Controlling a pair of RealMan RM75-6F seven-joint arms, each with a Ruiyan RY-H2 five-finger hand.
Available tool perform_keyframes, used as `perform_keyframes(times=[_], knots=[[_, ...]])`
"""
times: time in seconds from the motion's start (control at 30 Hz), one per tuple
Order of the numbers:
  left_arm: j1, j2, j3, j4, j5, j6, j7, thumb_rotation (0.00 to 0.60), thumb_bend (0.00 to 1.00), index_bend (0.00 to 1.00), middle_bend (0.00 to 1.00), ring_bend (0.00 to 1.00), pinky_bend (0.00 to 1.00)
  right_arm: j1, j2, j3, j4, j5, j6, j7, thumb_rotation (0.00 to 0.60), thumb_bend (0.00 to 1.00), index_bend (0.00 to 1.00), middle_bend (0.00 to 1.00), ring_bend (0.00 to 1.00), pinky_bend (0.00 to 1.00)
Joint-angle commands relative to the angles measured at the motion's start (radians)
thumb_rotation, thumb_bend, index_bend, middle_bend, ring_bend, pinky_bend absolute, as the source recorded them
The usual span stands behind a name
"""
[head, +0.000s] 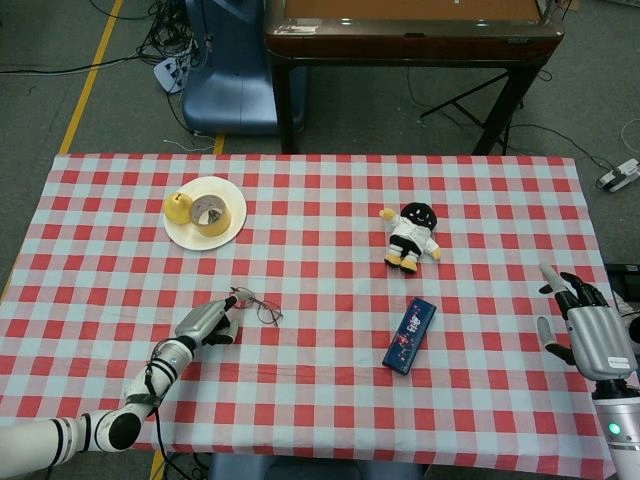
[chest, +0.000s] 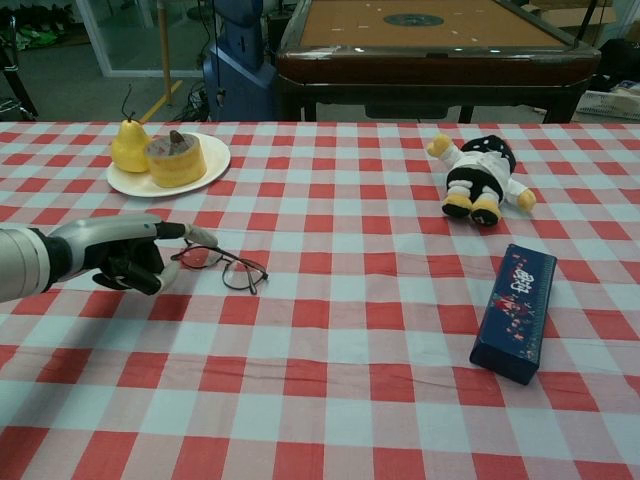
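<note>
A pair of thin dark-framed glasses (head: 258, 305) (chest: 225, 265) lies on the red-and-white checked tablecloth (head: 330, 300), left of centre. My left hand (head: 205, 323) (chest: 125, 255) lies low on the cloth just left of them. Its fingers are curled and one is stretched out over the left end of the frame. My right hand (head: 588, 335) hovers at the table's right edge with its fingers apart, holding nothing; only the head view shows it.
A white plate (head: 232, 222) (chest: 125, 185) at the back left carries a yellow pear (chest: 128, 146) and a small yellow cake with a grey top. A black-and-white plush doll (head: 410, 235) (chest: 480, 175) and a dark blue box (head: 410, 335) (chest: 515, 310) lie to the right.
</note>
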Motion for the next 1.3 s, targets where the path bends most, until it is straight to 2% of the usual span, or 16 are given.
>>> perform_keyframes(times=[0.03,0.2,0.37,0.47,0.53,0.6,0.77,0.87,1.0,1.17,1.3], knots=[[0.002,-0.003,0.001,0.002,0.002,-0.003,-0.004,0.600,0.71,0.14,1.00,0.99,1.00,0.000,0.000,0.000,-0.001,-0.001,0.000,-0.001,0.600,0.45,0.00,0.33,0.13,0.19],[0.011,0.006,-0.007,-0.012,0.020,0.008,-0.016,0.600,0.71,0.14,1.00,0.99,1.00,-0.001,0.003,0.001,-0.004,-0.003,0.004,-0.003,0.600,0.45,0.00,0.33,0.13,0.19],[0.033,0.050,-0.041,-0.060,0.054,0.056,-0.051,0.600,0.71,0.14,1.00,0.98,1.00,0.000,0.005,0.002,-0.005,-0.001,0.003,-0.003,0.600,0.45,0.00,0.33,0.13,0.19],[0.064,0.090,-0.056,-0.094,0.104,0.130,-0.059,0.600,0.70,0.14,0.99,0.95,1.00,0.000,0.007,0.001,-0.002,0.000,0.001,0.000,0.600,0.45,0.00,0.33,0.13,0.19],[0.088,0.106,-0.057,-0.102,0.137,0.192,-0.050,0.600,0.70,0.14,0.95,0.91,0.99,0.000,0.009,0.001,0.000,0.000,-0.001,0.002,0.600,0.45,0.00,0.33,0.13,0.19],[0.121,0.118,-0.052,-0.102,0.178,0.275,-0.029,0.600,0.70,0.14,0.88,0.83,0.94,0.001,0.010,0.000,0.004,0.001,-0.005,0.004,0.600,0.45,0.00,0.33,0.13,0.19],[0.200,0.139,-0.024,-0.084,0.272,0.457,0.042,0.600,0.69,0.15,0.64,0.61,0.76,0.008,0.009,-0.001,0.016,0.000,-0.018,0.013,0.600,0.45,0.00,0.33,0.13,0.19],[0.249,0.159,0.004,-0.074,0.320,0.541,0.089,0.600,0.64,0.15,0.52,0.48,0.63,0.014,0.005,-0.004,0.025,-0.009,-0.027,0.023,0.600,0.45,0.00,0.33,0.13,0.19],[0.321,0.182,0.031,-0.085,0.341,0.651,0.171,0.600,0.55,0.15,0.41,0.37,0.50,0.025,-0.003,-0.007,0.040,-0.027,-0.034,0.039,0.600,0.45,0.00,0.33,0.13,0.19],[0.395,0.205,0.061,-0.094,0.374,0.735,0.189,0.600,0.45,0.15,0.36,0.30,0.43,0.037,-0.013,-0.004,0.053,-0.032,-0.043,0.054,0.600,0.45,0.00,0.33,0.13,0.19],[0.462,0.220,0.088,-0.107,0.414,0.812,0.197,0.600,0.42,0.15,0.35,0.29,0.39,0.044,-0.019,-0.006,0.058,-0.047,-0.042,0.058,0.600,0.45,0.00,0.33,0.13,0.19]])
